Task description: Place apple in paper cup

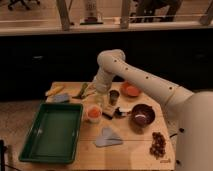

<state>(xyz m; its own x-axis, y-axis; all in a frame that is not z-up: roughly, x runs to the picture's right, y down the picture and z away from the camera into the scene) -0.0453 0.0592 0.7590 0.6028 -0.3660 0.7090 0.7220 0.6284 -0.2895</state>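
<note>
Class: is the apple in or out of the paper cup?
In. The apple fills the mouth of the paper cup; the gripper is just right of it.

My gripper (101, 99) hovering just above apple (93, 111), outline blurring into wrist. Paper cup (93, 120) showing only as pale blur under apple. My base (200, 130) running off right edge.

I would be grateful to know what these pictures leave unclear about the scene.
Camera view, blur: whether the apple sits inside the paper cup or above it.
Camera view: the gripper, close by the apple, merges with the arm.
Camera view: contents of the dark bowl, too small.
</note>
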